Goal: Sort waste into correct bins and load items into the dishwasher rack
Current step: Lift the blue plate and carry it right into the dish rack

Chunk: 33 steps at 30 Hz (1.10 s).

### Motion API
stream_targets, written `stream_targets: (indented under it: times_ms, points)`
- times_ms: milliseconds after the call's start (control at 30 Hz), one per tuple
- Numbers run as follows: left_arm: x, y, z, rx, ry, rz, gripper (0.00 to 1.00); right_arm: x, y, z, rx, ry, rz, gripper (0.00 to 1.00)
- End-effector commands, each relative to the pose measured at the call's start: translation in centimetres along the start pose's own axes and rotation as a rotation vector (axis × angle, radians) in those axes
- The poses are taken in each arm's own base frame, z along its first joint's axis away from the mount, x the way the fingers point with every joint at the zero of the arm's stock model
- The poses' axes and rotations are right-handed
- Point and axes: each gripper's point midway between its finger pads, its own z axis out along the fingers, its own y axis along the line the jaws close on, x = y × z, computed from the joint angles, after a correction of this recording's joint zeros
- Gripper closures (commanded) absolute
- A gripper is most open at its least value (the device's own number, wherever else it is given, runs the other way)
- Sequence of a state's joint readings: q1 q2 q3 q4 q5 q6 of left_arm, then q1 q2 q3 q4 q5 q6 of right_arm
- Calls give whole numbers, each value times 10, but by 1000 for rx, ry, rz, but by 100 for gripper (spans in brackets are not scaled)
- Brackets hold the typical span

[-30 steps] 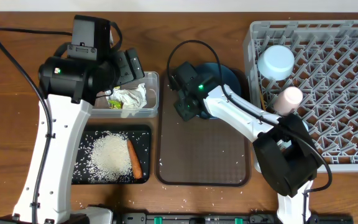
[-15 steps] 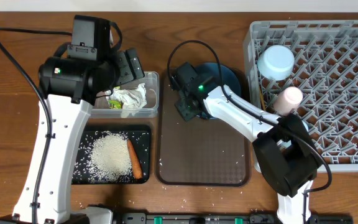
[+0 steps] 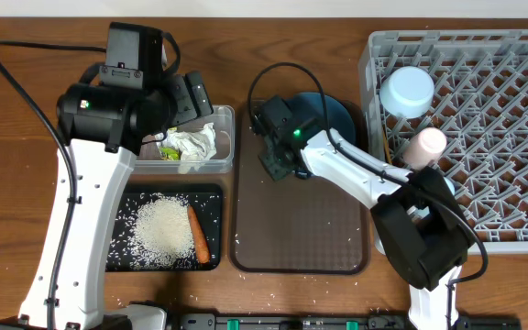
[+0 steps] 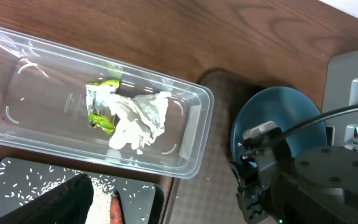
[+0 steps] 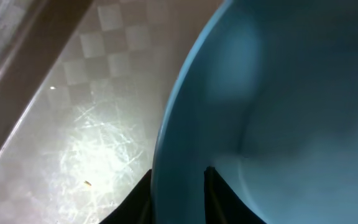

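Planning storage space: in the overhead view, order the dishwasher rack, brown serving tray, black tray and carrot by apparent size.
1. dishwasher rack
2. brown serving tray
3. black tray
4. carrot

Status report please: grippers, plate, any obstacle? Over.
Left gripper over clear tub, open. Right gripper astride blue plate rim, grip unclear. Plate on brown tray. No obstacle toward rack.

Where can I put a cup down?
The brown serving tray is bare below the blue plate. Most of the dishwasher rack right of the pink cup is free. The black tray, with rice and carrot, is crowded.
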State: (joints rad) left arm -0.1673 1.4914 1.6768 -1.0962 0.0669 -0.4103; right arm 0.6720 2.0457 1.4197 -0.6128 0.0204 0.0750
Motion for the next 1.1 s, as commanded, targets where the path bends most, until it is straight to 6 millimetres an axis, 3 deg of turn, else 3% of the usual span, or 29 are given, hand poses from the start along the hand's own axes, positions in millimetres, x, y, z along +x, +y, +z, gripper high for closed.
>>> stream_targets:
  times_ms: [0,267,467,667,767,967,1067]
  points:
    - [-2,4,0,-20,-8,7,6,8,-5,5,24,14,0,80]
    - [-2,4,0,-20,-8,7,6,-6,-4,-3,19,-29,1,99]
    - [-2,4,0,-20,-9,7,6,-30,6,-36,-34,-104,1,99]
    - [-2,4,0,-20,-9,7,6,-60,21,-110,-185,-247,25,99]
    - [-2,4,0,-20,-8,7,6,-71,19,-152,-250,-338,32,99]
    - [-2,4,0,-20,-8,7,6,-79,-23,-248,-358,-545,119,99]
    - [-2,4,0,-20,-8,7,6,-73,-58,-288,-416,-634,178,99]
